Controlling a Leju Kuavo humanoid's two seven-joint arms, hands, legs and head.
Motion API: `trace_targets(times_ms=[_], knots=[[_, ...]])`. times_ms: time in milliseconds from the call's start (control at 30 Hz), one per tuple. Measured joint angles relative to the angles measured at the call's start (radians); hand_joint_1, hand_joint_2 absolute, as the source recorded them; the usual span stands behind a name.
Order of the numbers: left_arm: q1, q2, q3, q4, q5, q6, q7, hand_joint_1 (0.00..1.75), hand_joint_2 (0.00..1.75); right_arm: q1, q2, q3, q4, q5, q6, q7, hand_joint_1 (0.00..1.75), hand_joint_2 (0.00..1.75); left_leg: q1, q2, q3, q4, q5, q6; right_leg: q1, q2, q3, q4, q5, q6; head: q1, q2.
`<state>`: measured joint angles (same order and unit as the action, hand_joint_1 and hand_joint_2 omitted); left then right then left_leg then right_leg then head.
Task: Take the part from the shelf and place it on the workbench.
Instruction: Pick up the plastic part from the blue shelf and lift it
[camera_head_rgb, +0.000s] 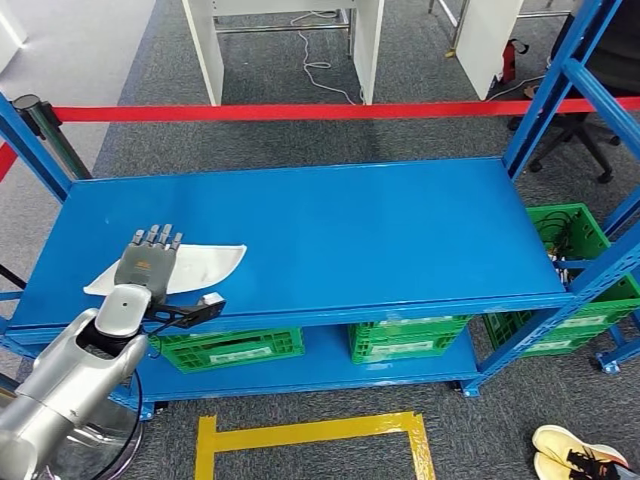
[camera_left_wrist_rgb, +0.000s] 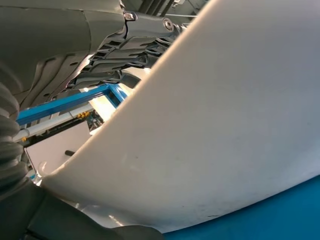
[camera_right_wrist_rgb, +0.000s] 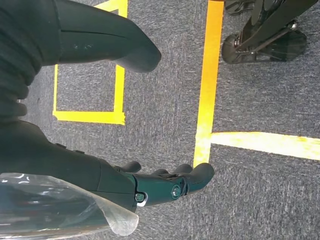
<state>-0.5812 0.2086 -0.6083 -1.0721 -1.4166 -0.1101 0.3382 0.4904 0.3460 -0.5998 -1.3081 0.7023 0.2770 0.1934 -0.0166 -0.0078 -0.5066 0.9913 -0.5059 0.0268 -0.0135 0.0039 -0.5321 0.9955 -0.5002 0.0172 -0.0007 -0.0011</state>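
the task's thing is a flat, off-white, smooth plastic part with a long curved edge and tapering ends (camera_head_rgb: 207, 264), matte and faintly scuffed in the left wrist view (camera_left_wrist_rgb: 211, 130). it lies on the top deck of the blue metal shelf (camera_head_rgb: 340, 230), near that deck's front left corner, its pointed end reaching toward the shelf's middle. the left hand (camera_head_rgb: 147, 265) lies over the part's left portion, fingers extended side by side on top and the thumb below the front edge, not yet closed on the part. the right hand (camera_right_wrist_rgb: 166, 182) hangs over grey carpet marked with yellow tape lines (camera_right_wrist_rgb: 209, 75), fingers loosely apart and holding nothing. green plastic crates (camera_head_rgb: 226, 348) sit on the shelf's lower deck.
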Motion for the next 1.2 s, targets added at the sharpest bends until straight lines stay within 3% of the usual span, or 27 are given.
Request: trace_targets(times_ms=[67,200,900,1200], knots=[[0.000,0.000,0.000,0.000,-0.001,-0.002,0.002,0.05,1.75,0.000,0.000,0.000,0.000,0.000,0.001,0.002,0.00,1.75,0.000,0.000,0.000,0.000,0.000,0.000,0.000,0.000,0.000,0.000,0.000,0.000,0.000,0.000],[0.000,0.002,0.004,0.003,-0.001,-0.011,0.006,1.71,1.75,0.001,0.000,0.000,0.000,-0.002,0.009,0.004,0.00,1.75,0.000,0.000,0.000,0.000,0.000,0.000,0.000,0.000,0.000,0.000,0.000,0.000,0.000,0.000],[-0.005,-0.018,-0.008,0.036,0.026,-0.015,-0.024,1.75,1.75,0.000,0.000,0.001,0.000,0.001,0.023,-0.001,0.00,1.75,0.000,0.000,0.000,0.000,0.000,0.000,0.000,0.000,0.000,0.000,0.000,0.000,0.000,0.000],[-0.007,-0.021,-0.009,0.037,0.071,0.035,-0.058,1.75,1.75,0.000,0.000,0.001,0.000,0.007,0.031,-0.008,0.00,1.75,0.000,0.000,0.000,0.000,0.000,0.000,0.000,0.000,0.000,0.000,0.000,0.000,0.000,0.000]])
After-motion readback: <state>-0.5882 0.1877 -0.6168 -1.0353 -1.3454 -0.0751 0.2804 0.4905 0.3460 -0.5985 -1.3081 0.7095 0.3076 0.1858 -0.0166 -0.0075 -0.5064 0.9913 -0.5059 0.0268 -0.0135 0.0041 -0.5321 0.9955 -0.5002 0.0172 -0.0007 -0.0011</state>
